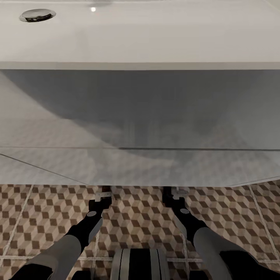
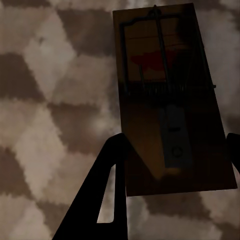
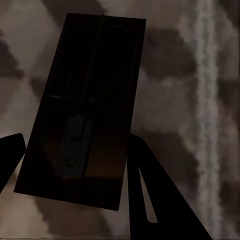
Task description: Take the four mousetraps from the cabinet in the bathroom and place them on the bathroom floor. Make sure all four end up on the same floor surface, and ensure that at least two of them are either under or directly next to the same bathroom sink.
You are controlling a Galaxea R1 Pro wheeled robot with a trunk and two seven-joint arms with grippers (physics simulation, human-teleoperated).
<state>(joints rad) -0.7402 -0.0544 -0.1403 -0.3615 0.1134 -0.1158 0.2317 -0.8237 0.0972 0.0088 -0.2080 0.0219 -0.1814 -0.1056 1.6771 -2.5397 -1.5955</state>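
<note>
Cube-patterned bathroom floor (image 1: 140, 217) beneath the bathroom sink (image 1: 140, 35): left gripper (image 2: 172, 165) and right gripper (image 3: 75, 165) each pinch a mousetrap (image 2: 170, 95) (image 3: 82, 105) low; best released gently, flat.

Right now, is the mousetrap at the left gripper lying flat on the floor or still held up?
Cannot tell. The mousetrap sits between the left gripper fingers, face up over the bathroom floor; whether it touches is unclear.

Floor (image 1: 140, 217): square tiles, brown, beige and white cube print, pale grout lines. Fixture: wide white basin (image 1: 155, 39) with metal drain (image 1: 37, 15), its glossy front in grey shadow.
</note>
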